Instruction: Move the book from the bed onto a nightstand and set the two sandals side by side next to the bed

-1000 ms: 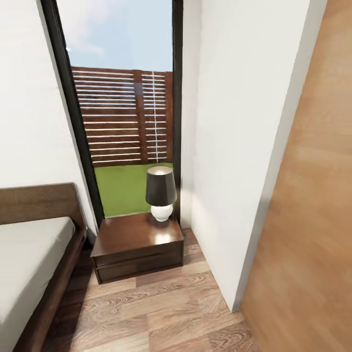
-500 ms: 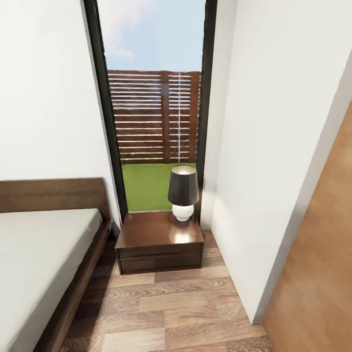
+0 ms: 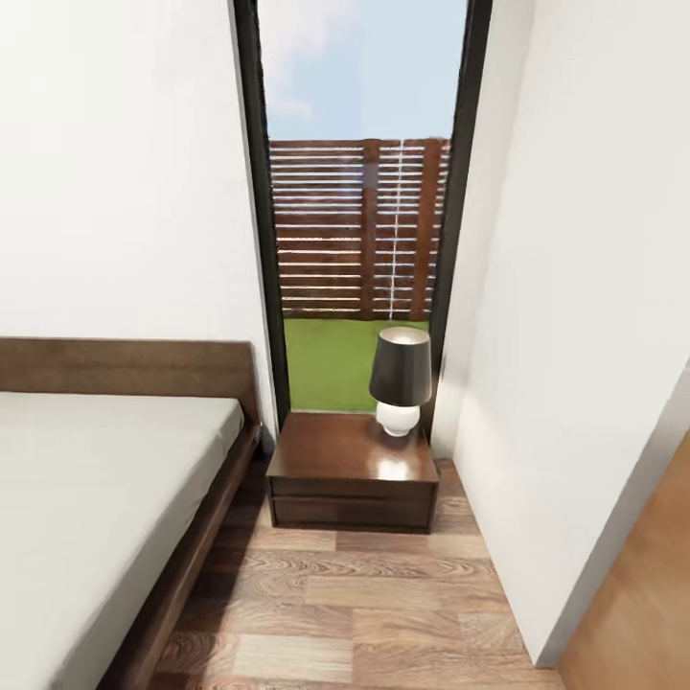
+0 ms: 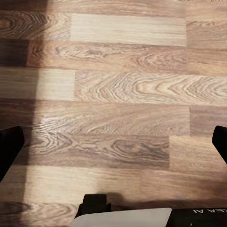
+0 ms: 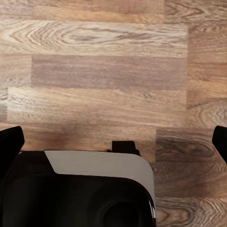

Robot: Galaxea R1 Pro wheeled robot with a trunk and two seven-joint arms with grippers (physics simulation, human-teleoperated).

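Evidently, the nightstand [image 3: 353, 470] with a lamp [image 3: 400, 380] at its back right corner is being faced beside the bed [image 3: 96, 479], both sets of jaws are being held released and empty, and book and sandals are being sought.
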